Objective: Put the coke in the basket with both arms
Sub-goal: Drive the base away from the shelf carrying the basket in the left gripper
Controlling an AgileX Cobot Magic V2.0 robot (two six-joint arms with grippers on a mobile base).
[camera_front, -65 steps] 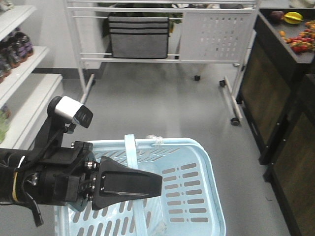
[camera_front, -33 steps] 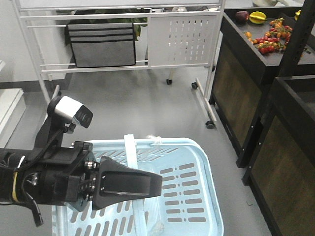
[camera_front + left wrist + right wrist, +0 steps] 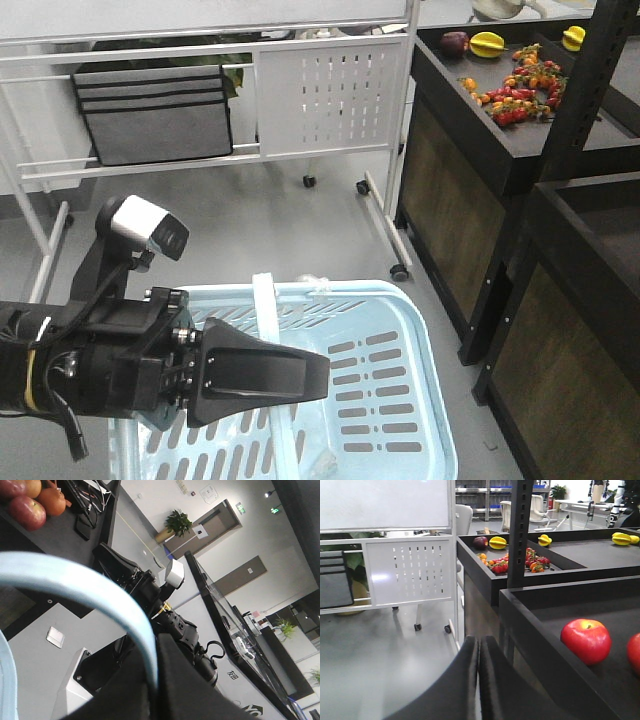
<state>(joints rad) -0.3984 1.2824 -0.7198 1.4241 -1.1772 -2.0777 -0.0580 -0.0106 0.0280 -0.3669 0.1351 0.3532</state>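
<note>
The light blue basket point(image 3: 405, 330) fills the lower middle of the front view. My left gripper point(image 3: 322, 375), a flat black wedge, lies across its pale handle point(image 3: 264, 305). The left wrist view shows that handle point(image 3: 95, 582) arching into the left gripper point(image 3: 156, 686), whose jaws are shut on it. Beyond it in that view is my right arm point(image 3: 167, 615). My right gripper point(image 3: 479, 645) is shut with nothing in it, pointing level and forward beside a black shelf. The coke is out of view.
Black produce shelves point(image 3: 520, 150) stand close on the right, holding small red fruit point(image 3: 515, 95). A red apple point(image 3: 585, 641) lies on the lower shelf near my right gripper. A white wheeled rack point(image 3: 330, 95) with a grey bin point(image 3: 155, 120) stands behind.
The whole background has slid left in the front view: the white rack moved left and the black shelves came further into frame. The left arm and basket hold the same place in the picture.
</note>
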